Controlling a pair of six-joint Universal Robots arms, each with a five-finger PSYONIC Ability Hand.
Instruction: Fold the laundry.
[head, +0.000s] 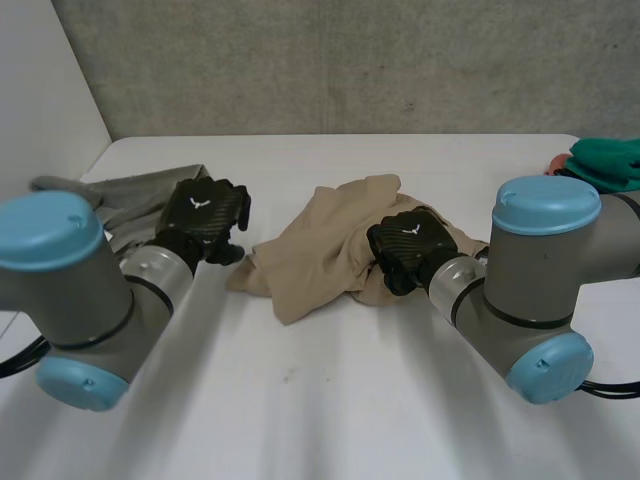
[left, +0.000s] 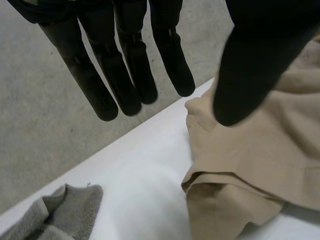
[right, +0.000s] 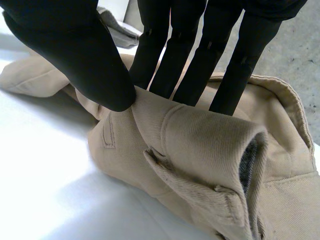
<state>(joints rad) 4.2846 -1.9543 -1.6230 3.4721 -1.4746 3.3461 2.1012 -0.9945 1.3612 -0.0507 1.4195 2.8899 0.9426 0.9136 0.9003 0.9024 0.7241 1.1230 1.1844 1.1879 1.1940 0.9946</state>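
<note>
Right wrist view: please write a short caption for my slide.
Right hand pinching a raised fold of tan trousers on the white table.

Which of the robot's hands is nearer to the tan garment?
The right. The right hand pinches a fold of the tan garment between thumb and fingers; the left hand hangs open beside the garment's other edge, near the grey cloth.

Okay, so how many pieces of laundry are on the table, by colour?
tan trousers: 1
grey cloth: 1
green cloth: 1
orange-red item, kind unclear, beside the green cloth: 1
Total: 4
</note>
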